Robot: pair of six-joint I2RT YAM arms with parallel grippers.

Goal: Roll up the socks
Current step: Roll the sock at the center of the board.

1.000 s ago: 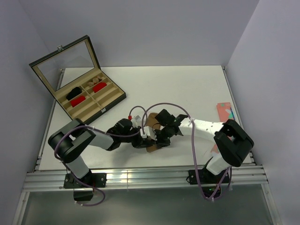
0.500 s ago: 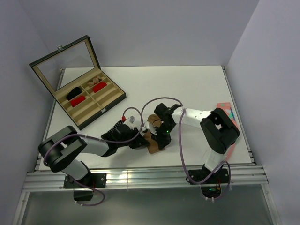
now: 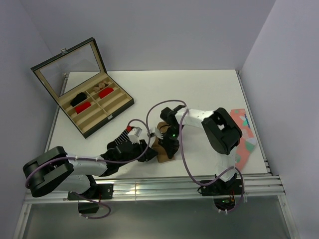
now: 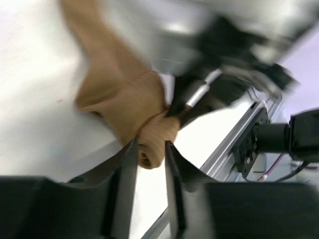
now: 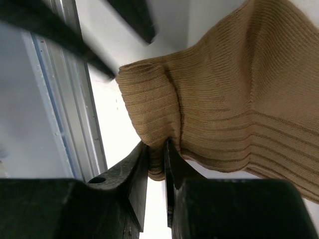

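- One tan sock [image 3: 158, 150] shows, lying on the desk [image 3: 199, 89] near its front edge at the middle, between the two end effectors.
- One end of it is rolled into a small wad [image 5: 149, 107]. The rest spreads flat, ribbed and striped across [image 5: 234, 99].
- The right end effector [image 5: 155, 149] is clenched on the sock's edge just below the wad, with fabric pinched in the narrow gap.
- The left end effector [image 4: 149, 149] has its two fingers on either side of the sock's folded end [image 4: 152, 144]. The view is blurred, so I cannot tell whether they press on it.
- From above, both end effectors [image 3: 146, 148] [image 3: 168, 151] meet at the sock and cover most of it.
- One box [image 3: 112, 117] stands at the far left with its glass lid raised. It holds two red bundles [image 3: 83, 106] [image 3: 105, 92] and one black bundle [image 3: 77, 98], each in its own compartment.
- One pink sock [image 3: 246, 144] lies at the right edge, partly hidden by the right arm.
- Two cables [image 3: 162, 104] loop over the arms above the sock.
- A metal rail [image 3: 149, 186] runs along the desk's near edge.
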